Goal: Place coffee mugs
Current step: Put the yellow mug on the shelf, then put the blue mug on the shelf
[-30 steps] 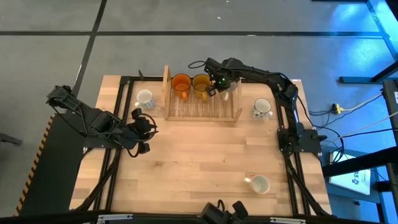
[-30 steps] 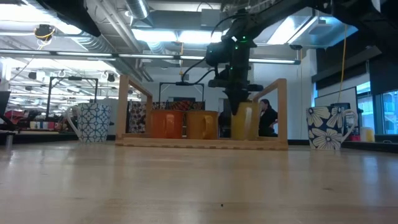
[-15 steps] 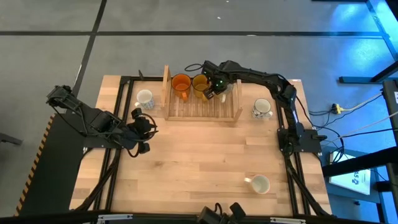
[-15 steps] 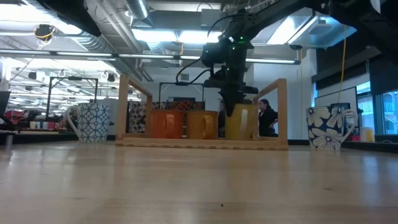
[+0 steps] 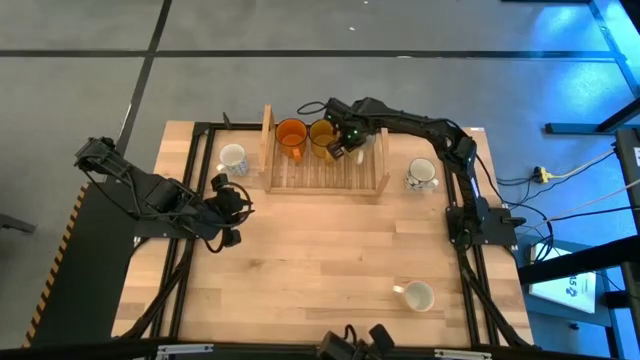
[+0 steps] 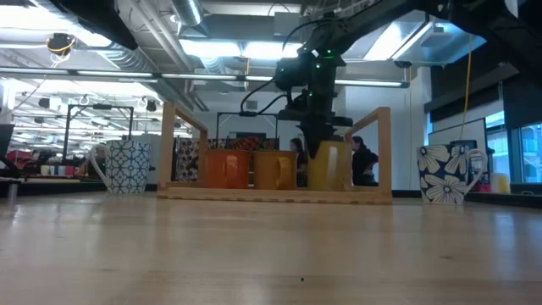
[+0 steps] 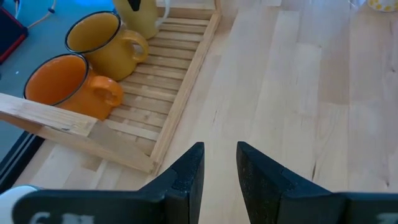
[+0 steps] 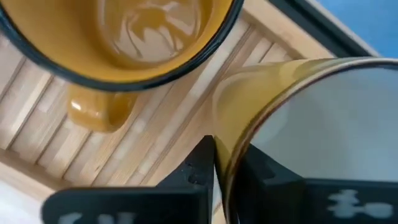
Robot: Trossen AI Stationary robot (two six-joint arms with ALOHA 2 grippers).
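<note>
A wooden slatted tray stands at the table's far side. On it stand an orange mug, an amber mug and a yellow mug with a white inside. My right gripper points down over the tray, shut on the yellow mug's rim, right beside the amber mug. My left gripper hangs open above the table left of centre with nothing between its fingers. Three more mugs stand on the tabletop: a white one, a flowered one and a cream one. My right gripper has the yellow mug's wall at the rim, on the side toward the amber mug. One finger is outside the mug and one inside. The fingers come from above, pointing down. The mug stands upright with its base on the tray's slats.
The tray has upright end boards on both short sides. Open slats lie right of the yellow mug. Bare tabletop spreads across the middle and near side.
My right gripper has shifted a little toward the table's left with the yellow mug, bringing it closer to the amber mug. The mug stays upright on the tray.
</note>
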